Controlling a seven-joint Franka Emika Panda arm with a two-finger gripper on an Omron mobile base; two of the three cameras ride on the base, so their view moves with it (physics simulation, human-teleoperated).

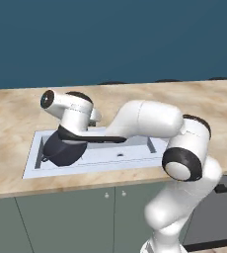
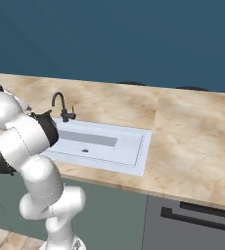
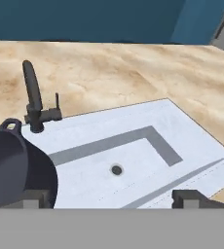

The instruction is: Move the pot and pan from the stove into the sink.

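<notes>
Pot: deep, dark navy-grey, one small loop handle showing at its rim in the hand view. It is sitting inside the sink, at the left end of the basin as the left base view shows it, tilted, and leaning toward the left wall.

Pan: I am not making it out in any view; the long black strip above the pot and running right over the basin in the left base view is part of my arm.

Sink: rectangular pale basin set in the counter, a small round drain in its floor.

Faucet: thin, dark, curved, standing on the back rim of the sink, just beside the pot's loop handle in the hand view.

Counter: beige marbled top, carrying the sink, running to both sides.

Hand: I am holding my fingers wide apart, released, gripping nothing. One fingertip is standing just in front of the pot's wall, the other over the bare sink floor.

Arm: I am reaching it leftward over the sink, wrist above the pot.

Cabinets: grey-green doors under the counter.
</notes>
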